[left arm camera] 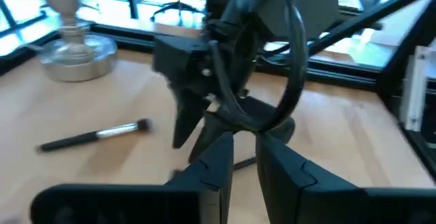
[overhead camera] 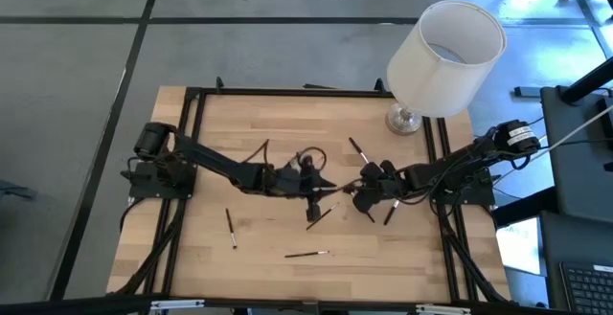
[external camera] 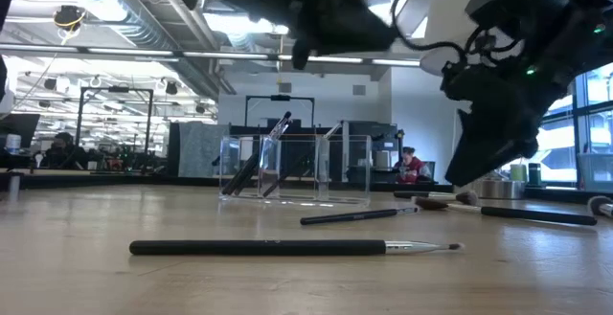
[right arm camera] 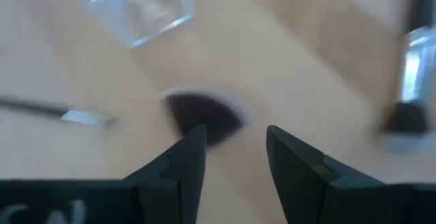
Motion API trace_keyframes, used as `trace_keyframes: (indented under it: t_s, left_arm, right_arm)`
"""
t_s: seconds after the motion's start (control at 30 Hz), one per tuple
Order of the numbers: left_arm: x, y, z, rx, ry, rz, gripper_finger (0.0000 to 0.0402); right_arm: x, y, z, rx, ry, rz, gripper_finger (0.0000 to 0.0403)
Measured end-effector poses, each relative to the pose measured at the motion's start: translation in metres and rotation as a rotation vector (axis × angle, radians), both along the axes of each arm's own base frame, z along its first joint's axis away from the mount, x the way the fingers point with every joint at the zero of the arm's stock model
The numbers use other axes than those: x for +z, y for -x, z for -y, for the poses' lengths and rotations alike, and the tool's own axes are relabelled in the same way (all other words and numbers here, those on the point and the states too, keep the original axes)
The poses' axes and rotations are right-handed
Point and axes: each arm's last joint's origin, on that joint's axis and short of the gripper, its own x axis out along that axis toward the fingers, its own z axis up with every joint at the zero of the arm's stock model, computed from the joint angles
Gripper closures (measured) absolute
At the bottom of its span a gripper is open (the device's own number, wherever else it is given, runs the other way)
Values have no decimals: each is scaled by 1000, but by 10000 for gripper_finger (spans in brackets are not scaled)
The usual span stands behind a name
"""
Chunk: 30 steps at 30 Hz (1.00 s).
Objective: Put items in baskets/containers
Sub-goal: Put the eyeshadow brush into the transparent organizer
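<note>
A clear tray (external camera: 292, 171) stands mid-table with several brushes leaning in its compartments. Loose brushes lie flat on the wood: a long one (external camera: 287, 247) near the front edge, another (external camera: 359, 215) behind it, and one (overhead camera: 231, 227) (overhead camera: 306, 254) toward the near left. My left gripper (left arm camera: 245, 166) hangs mid-table pointing at the right arm, its fingers a little apart with nothing between them. My right gripper (right arm camera: 235, 149) is open and slants down over a dark fan-shaped brush head (right arm camera: 204, 115) lying on the table. My right gripper comes at the fan-shaped brush head from above at a slant. One fingertip (right arm camera: 194, 142) overlaps the head's edge in the wrist view. I cannot tell whether it touches the head.
A lamp with a white shade (overhead camera: 445, 56) and metal base (overhead camera: 404, 119) stands at the far right corner. A silver-ferruled brush (left arm camera: 95, 135) lies near it, another (overhead camera: 391, 212) by the right arm. The two grippers are close together at the table's middle.
</note>
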Motion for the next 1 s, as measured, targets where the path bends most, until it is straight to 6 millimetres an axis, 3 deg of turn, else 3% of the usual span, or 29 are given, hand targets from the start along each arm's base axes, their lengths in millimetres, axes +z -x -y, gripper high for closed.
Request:
trace_keyframes:
  t_s: [0.27, 0.4, 0.53, 0.63, 0.73, 0.83, 1.0]
  left_arm:
    - [-35, -40, 28, -27, -29, -45, 343]
    - [-49, -70, 22, -4, -49, -198, 343]
    - [-54, -92, 19, 48, -44, -421, 343]
    - [-56, -97, 23, 118, -17, -558, 343]
    - [-52, -98, 27, 160, 29, -628, 343]
    - [-48, -98, 31, 180, 53, -639, 343]
    - [-51, -95, 37, 169, 77, -673, 343]
  right_arm:
    - [15, 16, -26, 155, -83, -112, 297]
    - [44, 28, -24, 151, -21, -234, 313]
    - [83, 46, -13, 19, 115, -272, 322]
    - [108, 59, -5, -78, 135, -210, 323]
    - [120, 67, 0, -154, 90, -105, 324]
    - [121, 70, 1, -172, 83, -16, 324]
    - [120, 74, 2, -121, 92, -45, 324]
